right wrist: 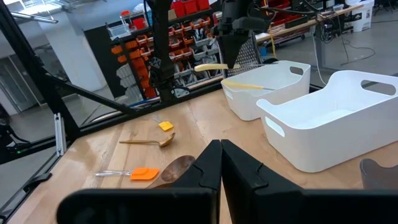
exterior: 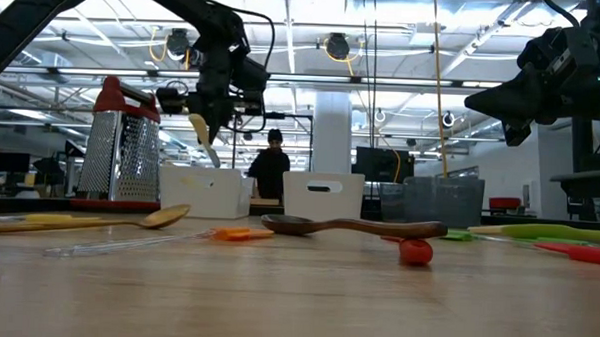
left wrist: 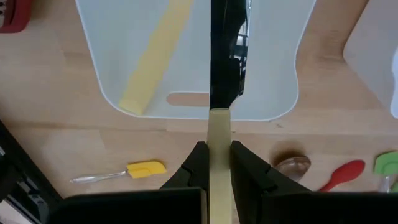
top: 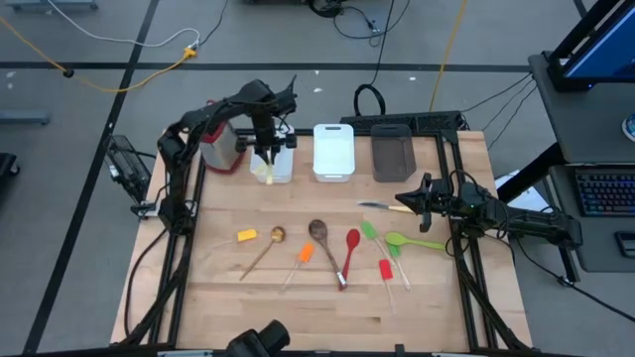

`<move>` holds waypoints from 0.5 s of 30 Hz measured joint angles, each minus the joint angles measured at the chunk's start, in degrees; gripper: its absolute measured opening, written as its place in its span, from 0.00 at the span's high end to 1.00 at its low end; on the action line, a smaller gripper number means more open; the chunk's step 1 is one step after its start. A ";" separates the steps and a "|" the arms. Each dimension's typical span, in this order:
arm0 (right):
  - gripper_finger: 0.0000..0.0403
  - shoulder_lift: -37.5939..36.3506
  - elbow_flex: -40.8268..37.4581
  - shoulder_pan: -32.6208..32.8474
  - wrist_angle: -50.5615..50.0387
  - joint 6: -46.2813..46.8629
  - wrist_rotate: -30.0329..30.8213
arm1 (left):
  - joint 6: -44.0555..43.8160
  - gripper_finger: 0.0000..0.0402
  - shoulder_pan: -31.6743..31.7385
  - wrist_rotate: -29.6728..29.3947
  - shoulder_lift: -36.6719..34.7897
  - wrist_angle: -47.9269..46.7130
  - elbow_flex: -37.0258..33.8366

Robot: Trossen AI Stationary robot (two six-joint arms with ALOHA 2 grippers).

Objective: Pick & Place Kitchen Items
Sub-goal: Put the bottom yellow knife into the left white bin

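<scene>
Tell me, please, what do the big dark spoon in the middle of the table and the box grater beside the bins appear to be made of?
The dark spoon looks like wood with a smooth, slightly glossy finish: brown, with a faint sheen along its handle. The box grater appears to be bright steel, its perforated faces catching the light, topped by a red handle, probably plastic.

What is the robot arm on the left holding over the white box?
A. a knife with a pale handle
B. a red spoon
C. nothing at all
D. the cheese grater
A. The left gripper is shut on the knife, whose pale handle sits between its fingers while the blade points down over the white bin.
</scene>
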 joint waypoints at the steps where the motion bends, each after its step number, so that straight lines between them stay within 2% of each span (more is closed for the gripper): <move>1: 0.99 -0.01 0.00 0.00 0.01 0.00 0.00 | -0.10 0.94 -0.25 0.08 0.00 -0.02 0.00; 15: 0.99 -0.01 -0.01 -0.01 0.01 0.00 0.01 | 0.82 0.94 -0.66 3.83 4.13 -0.08 -0.02</move>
